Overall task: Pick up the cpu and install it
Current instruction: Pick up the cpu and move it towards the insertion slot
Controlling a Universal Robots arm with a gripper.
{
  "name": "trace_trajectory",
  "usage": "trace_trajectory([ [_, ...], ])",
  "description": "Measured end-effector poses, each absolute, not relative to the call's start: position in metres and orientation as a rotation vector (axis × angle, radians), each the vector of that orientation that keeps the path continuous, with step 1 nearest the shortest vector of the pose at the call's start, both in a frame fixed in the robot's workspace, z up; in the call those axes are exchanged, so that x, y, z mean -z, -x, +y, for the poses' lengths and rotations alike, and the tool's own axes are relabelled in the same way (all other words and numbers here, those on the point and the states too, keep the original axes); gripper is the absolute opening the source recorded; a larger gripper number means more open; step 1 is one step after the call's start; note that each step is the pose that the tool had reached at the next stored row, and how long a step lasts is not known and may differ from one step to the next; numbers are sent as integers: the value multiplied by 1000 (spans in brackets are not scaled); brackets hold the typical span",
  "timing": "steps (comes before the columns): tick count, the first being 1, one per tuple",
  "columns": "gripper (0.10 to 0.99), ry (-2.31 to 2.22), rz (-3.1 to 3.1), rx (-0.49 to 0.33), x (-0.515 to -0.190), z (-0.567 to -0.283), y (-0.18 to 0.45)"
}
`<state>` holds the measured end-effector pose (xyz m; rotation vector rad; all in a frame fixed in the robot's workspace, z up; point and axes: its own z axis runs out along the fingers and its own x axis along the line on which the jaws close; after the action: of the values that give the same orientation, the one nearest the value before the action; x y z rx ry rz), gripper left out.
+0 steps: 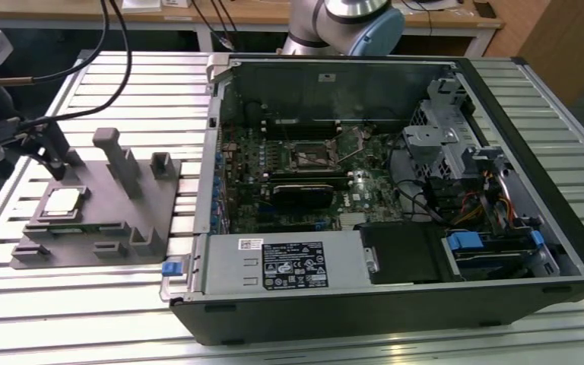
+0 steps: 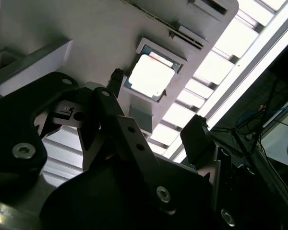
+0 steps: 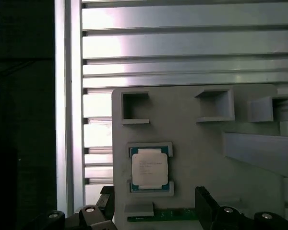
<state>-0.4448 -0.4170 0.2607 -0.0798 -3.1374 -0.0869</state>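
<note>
Slatted table (image 1: 119, 304): cpu (image 3: 149, 167) seated in grey fixture (image 3: 197, 139) pocket; gripper (image 3: 156, 195) wide open, empty, hangs near it, not touching.

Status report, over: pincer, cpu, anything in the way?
Copy: pincer open, at the fixture. The cpu sits in its fixture pocket, not gripped. Nothing between pincer and cpu.

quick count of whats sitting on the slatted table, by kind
cpu: 1
grey fixture: 1
open computer case: 1
total: 3
</note>
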Motion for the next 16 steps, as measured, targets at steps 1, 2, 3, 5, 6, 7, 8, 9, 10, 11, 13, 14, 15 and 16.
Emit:
trace_trajectory([
  [1,761,80,-3137,87,-260,-417,445],
  [2,761,80,-3137,87,-259,-417,445],
  [3,761,80,-3137,87,-258,-417,445],
  [5,761,80,-3137,87,-257,-417,445],
  [6,761,80,-3137,87,-256,-417,445],
  [7,761,80,-3137,87,-256,-417,445],
  [8,761,80,-3137,87,-255,-417,445],
  [9,761,80,-3137,87,-255,-417,445],
  [10,761,80,-3137,87,-254,-417,445],
  [11,761,80,-3137,87,-254,-417,445],
  [13,761,80,-3137,87,-253,-417,445],
  [14,761,80,-3137,87,-252,-417,445],
  [15,761,80,-3137,87,-251,-417,445],
  [16,761,80,-3137,87,-251,-417,445],
])
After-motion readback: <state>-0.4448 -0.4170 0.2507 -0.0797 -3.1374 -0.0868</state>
